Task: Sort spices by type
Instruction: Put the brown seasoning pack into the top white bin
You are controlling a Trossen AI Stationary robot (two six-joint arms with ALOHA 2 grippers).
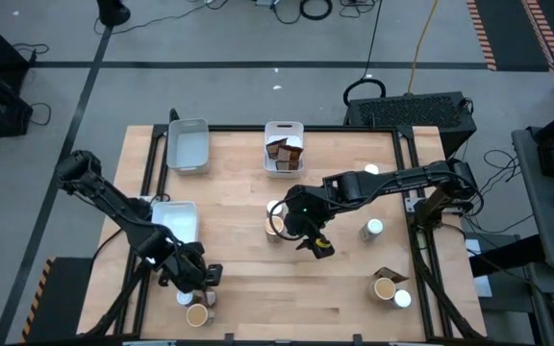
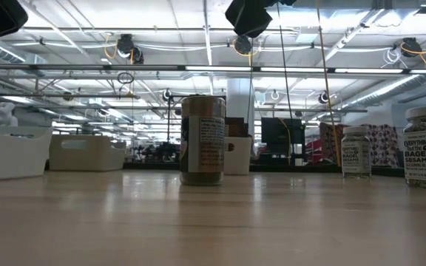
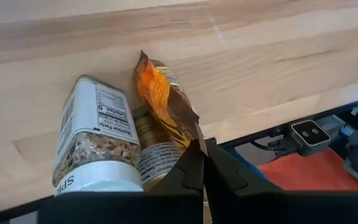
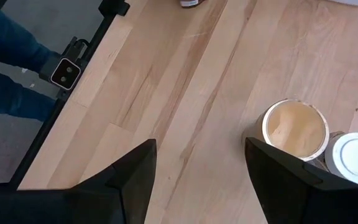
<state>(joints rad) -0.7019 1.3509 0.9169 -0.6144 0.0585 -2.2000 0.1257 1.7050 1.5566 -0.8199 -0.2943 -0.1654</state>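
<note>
Left gripper (image 3: 202, 163) fingers pinch just the crinkly brown-and-orange packet's (image 3: 163, 99) corner, so lifting could let it slip onto the white-capped jar (image 3: 95, 140); right gripper (image 4: 201, 165) fingers hang spread, empty.

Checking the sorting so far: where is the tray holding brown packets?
High view: the tray with packets sits at the table's far edge, centre, right of the empty tray.

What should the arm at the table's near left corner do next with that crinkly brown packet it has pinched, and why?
Probably lift it straight up a little. The left gripper is shut on the top edge of the crinkly brown and orange packet, which leans against a tan-lidded spice jar. Rising first should free it without dragging the jar. The open right gripper waits mid-table.
</note>
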